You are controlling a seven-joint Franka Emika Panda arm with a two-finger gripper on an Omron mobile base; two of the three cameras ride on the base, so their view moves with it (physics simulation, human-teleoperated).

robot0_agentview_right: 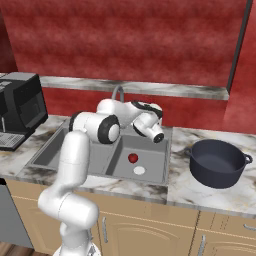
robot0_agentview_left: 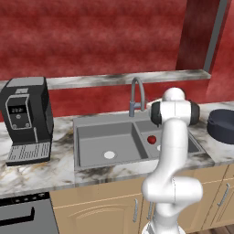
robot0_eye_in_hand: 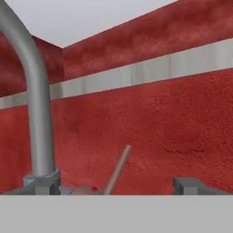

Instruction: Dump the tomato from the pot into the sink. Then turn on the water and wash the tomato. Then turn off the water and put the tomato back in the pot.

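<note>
**Gripper closes in on the faucet lever**

The gripper point(robot0_agentview_right: 159, 137) hangs above the sink's point(robot0_agentview_right: 60, 142) back edge, facing the red wall, its jaws wide open. The faucet point(robot0_eye_in_hand: 34, 100) and its slanted lever point(robot0_eye_in_hand: 117, 169) rise just ahead, likely the water step. The tomato point(robot0_agentview_right: 133, 158) lies in the right basin beside the drain. The pot point(robot0_agentview_right: 218, 162) sits empty on the counter, well clear.

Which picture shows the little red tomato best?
The right base view: the tomato lies unobstructed in the sink's right basin, beside the drain. In the left base view the arm crowds it.
</note>
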